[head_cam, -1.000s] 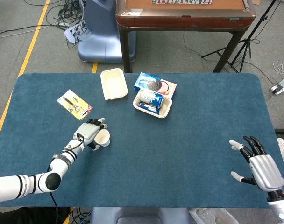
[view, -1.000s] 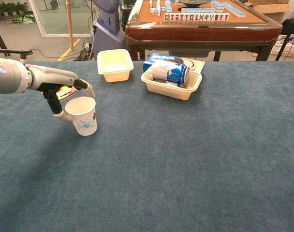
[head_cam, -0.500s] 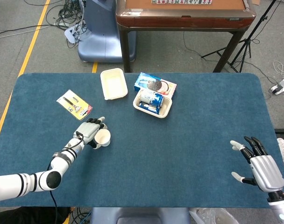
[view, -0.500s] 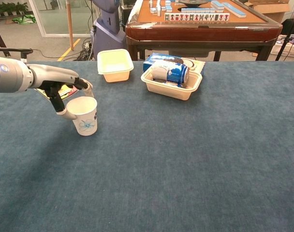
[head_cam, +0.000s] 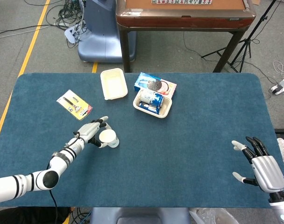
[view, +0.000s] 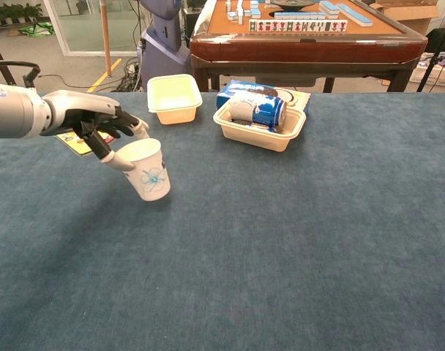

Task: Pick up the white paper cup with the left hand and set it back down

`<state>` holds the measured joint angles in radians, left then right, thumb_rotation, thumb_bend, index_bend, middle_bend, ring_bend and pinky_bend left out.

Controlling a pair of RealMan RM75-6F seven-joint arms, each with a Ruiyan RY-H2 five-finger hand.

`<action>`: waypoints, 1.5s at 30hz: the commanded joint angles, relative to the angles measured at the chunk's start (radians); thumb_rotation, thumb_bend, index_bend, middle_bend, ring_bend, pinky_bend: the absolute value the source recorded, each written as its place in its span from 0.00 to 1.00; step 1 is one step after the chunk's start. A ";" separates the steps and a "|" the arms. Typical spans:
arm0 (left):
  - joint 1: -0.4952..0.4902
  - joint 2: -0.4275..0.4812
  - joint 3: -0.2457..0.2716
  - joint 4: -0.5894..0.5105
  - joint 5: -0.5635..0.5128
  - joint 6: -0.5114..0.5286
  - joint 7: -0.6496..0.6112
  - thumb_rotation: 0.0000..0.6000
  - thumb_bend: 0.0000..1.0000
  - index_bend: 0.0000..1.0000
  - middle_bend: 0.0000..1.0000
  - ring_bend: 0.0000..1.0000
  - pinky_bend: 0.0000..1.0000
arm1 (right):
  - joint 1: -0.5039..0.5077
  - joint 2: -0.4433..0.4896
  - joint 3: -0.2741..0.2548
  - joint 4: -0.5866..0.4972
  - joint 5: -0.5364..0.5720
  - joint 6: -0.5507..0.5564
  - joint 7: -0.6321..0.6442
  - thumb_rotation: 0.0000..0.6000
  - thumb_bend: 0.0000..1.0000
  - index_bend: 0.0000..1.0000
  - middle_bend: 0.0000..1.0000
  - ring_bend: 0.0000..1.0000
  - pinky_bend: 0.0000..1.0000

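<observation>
The white paper cup (view: 151,171) with a blue flower print is tilted, its mouth leaning toward my left hand (view: 109,131). In the head view the cup (head_cam: 108,138) sits left of the table's middle, with my left hand (head_cam: 89,132) against its left side. The hand's fingers hold the cup at its rim. Whether the cup's base touches the cloth I cannot tell. My right hand (head_cam: 262,170) hovers at the table's near right corner, fingers spread and nothing in it; the chest view does not show it.
On the blue table (head_cam: 202,126) an empty cream tray (head_cam: 113,83) stands at the back. A second tray (head_cam: 153,103) holds a blue packet, with a cookie box (head_cam: 155,85) behind it. A yellow carded pack (head_cam: 74,104) lies back left. A wooden table (head_cam: 184,14) stands beyond.
My left hand has moved right and a little back with the cup, and the cup has gone from upright to tilted. The right hand has barely moved.
</observation>
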<state>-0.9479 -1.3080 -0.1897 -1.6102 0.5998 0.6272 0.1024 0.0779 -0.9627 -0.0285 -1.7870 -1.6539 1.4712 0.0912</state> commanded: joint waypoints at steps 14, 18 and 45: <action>0.191 -0.193 -0.127 0.212 0.374 -0.104 -0.435 1.00 0.23 0.31 0.00 0.00 0.00 | -0.008 0.001 0.000 -0.006 0.002 0.007 -0.008 1.00 0.12 0.19 0.30 0.05 0.00; 0.198 -0.204 -0.112 0.255 0.447 -0.084 -0.445 1.00 0.23 0.31 0.00 0.00 0.00 | -0.010 0.002 -0.001 -0.008 0.001 0.011 -0.011 1.00 0.12 0.19 0.30 0.05 0.00; 0.107 -0.031 0.023 0.032 0.423 0.049 0.044 1.00 0.23 0.16 0.00 0.00 0.00 | -0.021 -0.003 -0.003 0.007 -0.012 0.027 0.009 1.00 0.12 0.19 0.30 0.05 0.00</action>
<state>-0.7984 -1.3415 -0.1985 -1.5138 1.1013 0.6198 -0.0047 0.0573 -0.9655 -0.0320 -1.7800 -1.6664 1.4982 0.1003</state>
